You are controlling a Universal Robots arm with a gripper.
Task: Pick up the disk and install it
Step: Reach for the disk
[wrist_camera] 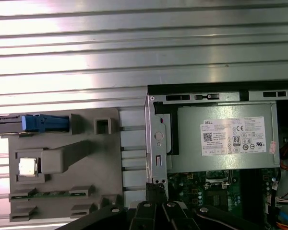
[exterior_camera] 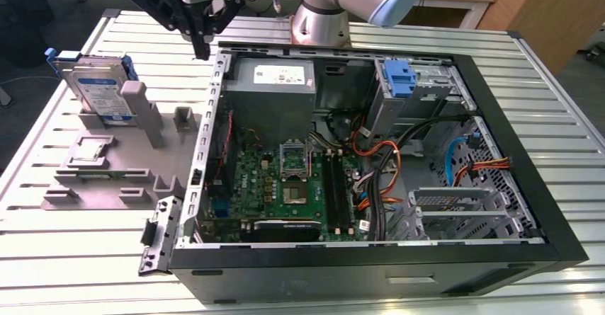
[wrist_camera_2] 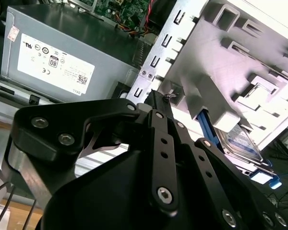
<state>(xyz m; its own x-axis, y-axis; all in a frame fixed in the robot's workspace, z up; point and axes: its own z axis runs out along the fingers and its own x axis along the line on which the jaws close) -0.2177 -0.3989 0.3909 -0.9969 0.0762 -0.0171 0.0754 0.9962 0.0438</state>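
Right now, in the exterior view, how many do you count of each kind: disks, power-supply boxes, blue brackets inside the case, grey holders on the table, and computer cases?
disk: 1
power-supply box: 1
blue bracket: 1
grey holder: 1
computer case: 1
Total: 5

Bright light falls from above. The metal table (exterior_camera: 76, 258) shines white at seven o'clock in the exterior view, and the computer case (exterior_camera: 378, 269) is shadowy inside
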